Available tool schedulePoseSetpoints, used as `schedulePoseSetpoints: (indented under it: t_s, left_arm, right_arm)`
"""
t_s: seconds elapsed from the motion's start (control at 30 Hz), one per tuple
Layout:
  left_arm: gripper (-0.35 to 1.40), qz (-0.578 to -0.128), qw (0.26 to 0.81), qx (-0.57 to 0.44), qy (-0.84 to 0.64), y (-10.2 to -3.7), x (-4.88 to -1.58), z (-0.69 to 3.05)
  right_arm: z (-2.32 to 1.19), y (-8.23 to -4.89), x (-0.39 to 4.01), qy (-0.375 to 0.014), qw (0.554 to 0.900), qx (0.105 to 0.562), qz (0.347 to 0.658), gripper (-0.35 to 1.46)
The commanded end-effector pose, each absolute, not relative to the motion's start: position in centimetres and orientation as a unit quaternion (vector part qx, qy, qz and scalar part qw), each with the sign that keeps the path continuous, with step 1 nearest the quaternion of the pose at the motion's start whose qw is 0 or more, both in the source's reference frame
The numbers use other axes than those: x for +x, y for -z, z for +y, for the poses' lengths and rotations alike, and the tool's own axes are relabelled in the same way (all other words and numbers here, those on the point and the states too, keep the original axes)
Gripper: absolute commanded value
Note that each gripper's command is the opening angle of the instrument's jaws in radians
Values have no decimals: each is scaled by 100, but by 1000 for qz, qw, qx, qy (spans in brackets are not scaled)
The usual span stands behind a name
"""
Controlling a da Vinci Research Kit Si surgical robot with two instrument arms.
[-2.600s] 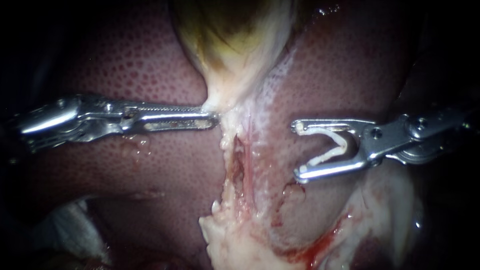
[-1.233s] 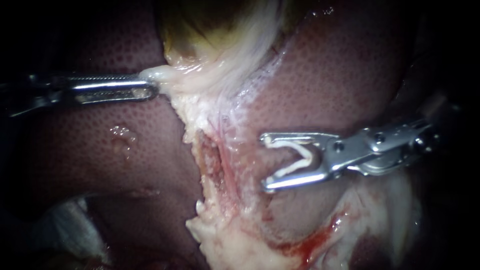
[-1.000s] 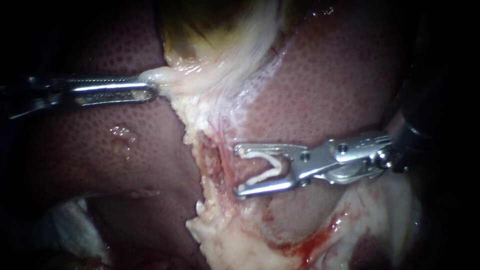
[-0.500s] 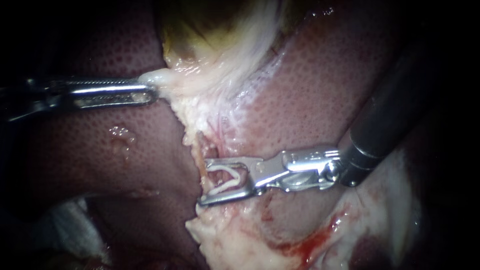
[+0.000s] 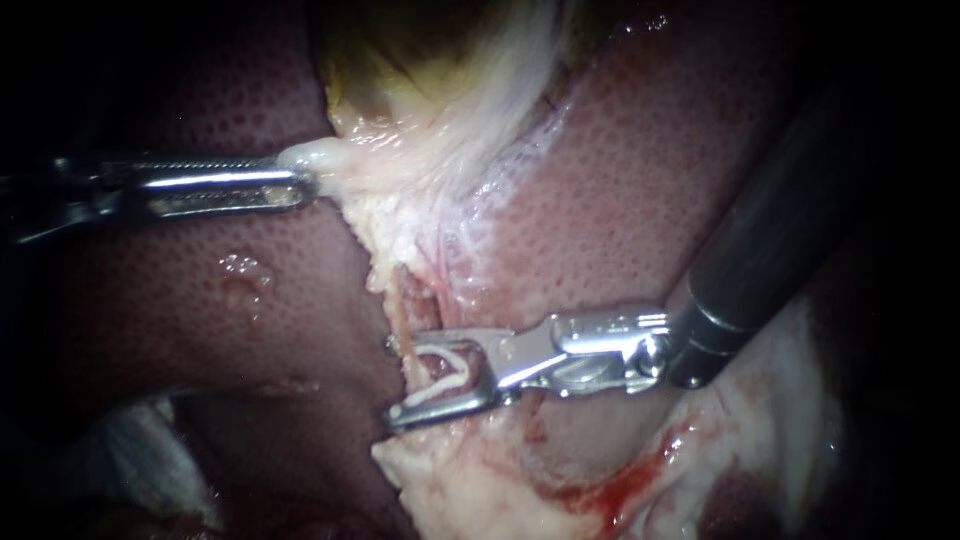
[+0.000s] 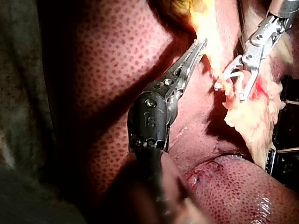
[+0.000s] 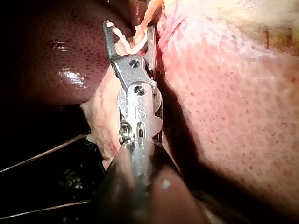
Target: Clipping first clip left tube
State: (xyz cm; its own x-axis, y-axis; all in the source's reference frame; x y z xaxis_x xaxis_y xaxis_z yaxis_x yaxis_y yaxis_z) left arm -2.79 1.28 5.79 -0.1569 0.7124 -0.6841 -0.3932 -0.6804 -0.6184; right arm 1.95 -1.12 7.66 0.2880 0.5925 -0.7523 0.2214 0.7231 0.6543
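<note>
Only the right wrist view shows the tube (image 7: 142,23) passing inside the white clip (image 7: 122,41) – in the endoscope view the strand merely crosses the tips of the right instrument (image 5: 393,382). That instrument enters from 2 o'clock, its jaws narrowly apart, both bearing on the unclosed clip. Bare liver (image 5: 200,300) lies open toward 9 o'clock, while ragged pale tissue (image 5: 450,470) crowds the lower jaw at 6. The left instrument (image 5: 303,175), entering from 9 o'clock, grips the pale edge of the gallbladder (image 5: 420,90).
</note>
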Motion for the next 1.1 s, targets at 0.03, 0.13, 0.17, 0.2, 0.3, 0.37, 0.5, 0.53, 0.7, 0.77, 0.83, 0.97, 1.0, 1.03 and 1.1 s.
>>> schedulePoseSetpoints:
  t_s: [0.03,0.13,0.17,0.2,0.3,0.37,0.5,0.53,0.7,0.77,0.83,0.97,1.0,1.03,1.1]
  left_arm:
    - [-35,-149,371,-533,-746,-580,-280,128]
    - [-35,-149,371,-533,-746,-580,-280,127]
    - [-35,-149,371,-533,-746,-580,-280,127]
    - [-35,-150,371,-533,-746,-580,-280,127]
    - [-35,-150,371,-533,-746,-579,-281,127]
    - [-35,-150,370,-533,-746,-579,-282,126]
    - [-35,-150,370,-533,-746,-579,-283,125]
    - [-35,-150,370,-533,-746,-579,-283,125]
    - [-35,-150,370,-533,-746,-579,-283,125]
    - [-35,-150,370,-533,-746,-579,-283,125]
    - [-35,-150,370,-533,-746,-579,-283,125]
    - [-35,-150,370,-533,-746,-579,-284,125]
    - [-35,-150,370,-533,-746,-579,-284,125]
    - [-35,-150,370,-533,-746,-579,-284,125]
    - [-35,-150,370,-533,-746,-579,-284,125]
  right_arm:
    - [-112,-768,197,-129,723,350,582,53]
    - [-112,-773,203,-130,722,351,581,53]
    - [-112,-774,204,-131,723,351,581,53]
    - [-111,-775,205,-131,723,351,581,53]
    - [-111,-776,207,-133,723,352,580,53]
    - [-112,-777,209,-135,722,353,579,52]
    - [-112,-779,210,-142,721,358,576,46]
    - [-111,-780,210,-142,722,358,576,44]
    - [-110,-784,206,-150,718,372,569,2]
    - [-110,-785,204,-149,717,376,568,-33]
    - [-109,-786,204,-152,716,377,567,-35]
    - [-108,-786,204,-157,717,382,561,-35]
    - [-108,-787,204,-159,717,384,559,-35]
    - [-108,-787,204,-160,720,386,555,-35]
    - [-107,-788,203,-159,723,386,551,-35]
